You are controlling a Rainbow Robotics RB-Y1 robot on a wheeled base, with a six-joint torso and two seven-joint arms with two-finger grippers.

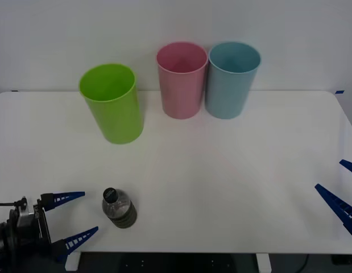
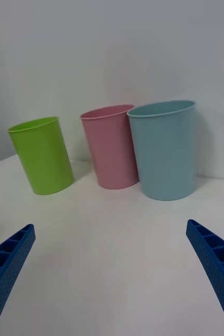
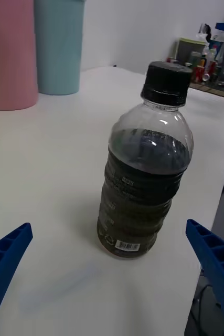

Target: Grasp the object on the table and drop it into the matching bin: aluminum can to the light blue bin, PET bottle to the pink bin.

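Note:
The PET bottle (image 1: 119,208) (image 3: 143,173), small and clear with a black cap and dark lower part, stands upright near the front left of the white table (image 1: 221,170). My left gripper (image 1: 73,219) (image 3: 109,278) is open just left of it, fingers pointing at the bottle without touching. At the back stand the pink bin (image 1: 182,79) (image 2: 110,147) (image 3: 9,52) and, right of it, the light blue bin (image 1: 232,79) (image 2: 164,149) (image 3: 58,47). Over the table's front right edge my right gripper (image 1: 343,190) (image 2: 109,278) hangs open and holds nothing.
A lime green bin (image 1: 112,102) (image 2: 41,155) stands left of the pink one, a little nearer to me. Past the table, the left wrist view takes in a cluttered shelf (image 3: 206,58). The bottle stands close to the table's front edge.

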